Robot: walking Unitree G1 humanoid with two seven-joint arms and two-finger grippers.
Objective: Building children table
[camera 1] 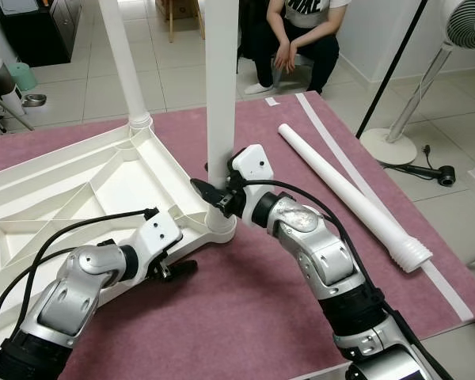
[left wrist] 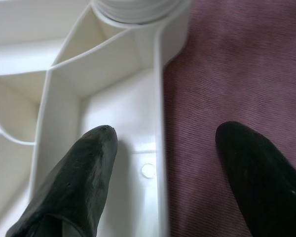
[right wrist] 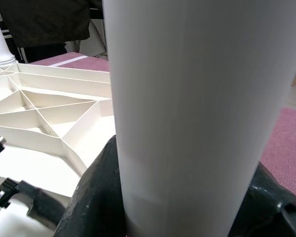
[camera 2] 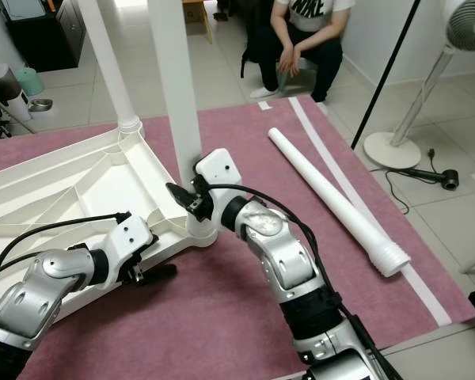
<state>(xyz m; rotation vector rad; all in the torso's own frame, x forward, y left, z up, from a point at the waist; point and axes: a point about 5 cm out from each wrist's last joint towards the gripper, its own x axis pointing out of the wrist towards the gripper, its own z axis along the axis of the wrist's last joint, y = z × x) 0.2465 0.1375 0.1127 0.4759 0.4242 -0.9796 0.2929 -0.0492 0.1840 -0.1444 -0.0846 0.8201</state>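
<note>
Right gripper (camera 1: 214,192) pinches upright leg (camera 1: 220,87) at frame centre, in tabletop (camera 1: 79,186) corner socket; we'd keep it vertical while twisting. Left gripper (camera 1: 176,271), spread, straddles tabletop rim lower left, not yet bracing.

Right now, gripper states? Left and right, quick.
Left gripper: open, fingers straddling the tabletop's edge wall, not clamped.
Right gripper: shut on the upright table leg near its socket.
</note>
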